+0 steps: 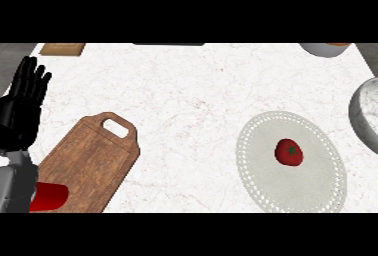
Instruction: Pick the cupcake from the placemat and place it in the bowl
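A round white lace-edged placemat (310, 185) lies at the lower right of the counter. On it sits a small red object with a green top (289, 152), looking like a tomato more than a cupcake. A grey marbled bowl (363, 117) is cut off by the right edge, just beyond the placemat. My left hand (20, 107) stands open at the far left edge, fingers straight and pointing up, far from the placemat. My right hand does not show.
A wooden cutting board with a handle hole (92, 160) lies at lower left, a red cup-like object (50, 196) on its near end. Another bowl (326, 48) sits at the top right, and a wooden item (62, 48) at the top left.
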`<state>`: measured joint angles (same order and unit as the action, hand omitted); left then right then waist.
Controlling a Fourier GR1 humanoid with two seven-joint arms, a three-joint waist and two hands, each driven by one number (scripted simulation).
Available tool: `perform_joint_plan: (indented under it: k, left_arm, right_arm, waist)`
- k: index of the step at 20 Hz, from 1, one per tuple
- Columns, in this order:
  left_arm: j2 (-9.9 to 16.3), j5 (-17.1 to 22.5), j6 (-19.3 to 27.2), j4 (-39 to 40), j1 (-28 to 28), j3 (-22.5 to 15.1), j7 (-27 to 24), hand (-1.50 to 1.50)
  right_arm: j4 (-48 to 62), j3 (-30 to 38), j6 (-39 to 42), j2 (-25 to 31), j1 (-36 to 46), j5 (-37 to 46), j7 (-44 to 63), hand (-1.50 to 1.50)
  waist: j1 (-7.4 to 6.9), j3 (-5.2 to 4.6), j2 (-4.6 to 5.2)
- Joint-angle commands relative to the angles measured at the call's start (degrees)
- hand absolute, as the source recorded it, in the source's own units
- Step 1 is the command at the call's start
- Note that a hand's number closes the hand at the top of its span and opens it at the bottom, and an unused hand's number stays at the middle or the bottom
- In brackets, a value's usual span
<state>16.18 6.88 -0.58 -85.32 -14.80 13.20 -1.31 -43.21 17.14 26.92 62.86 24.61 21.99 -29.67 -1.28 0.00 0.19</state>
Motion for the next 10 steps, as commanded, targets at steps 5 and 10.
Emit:
perform_joint_plan:
  k: [5, 10]
  left_arm:
    - [-0.7, -1.2, 1.7, -2.7, -0.3, -1.0, 2.6, 0.00]
    - [1.2, 0.8, -0.1, -0.5, -2.2, 0.8, 3.5, 0.00]
  right_arm:
    - [9.6, -3.1, -8.2, -8.8, 6.4, 5.8, 7.7, 1.50]
    - [11.9, -0.7, -4.6, -12.7, 7.0, 1.8, 7.5, -1.50]
  waist:
    - [-0.39, 0.10, 0.17]
    - [0.71, 0.05, -0.05]
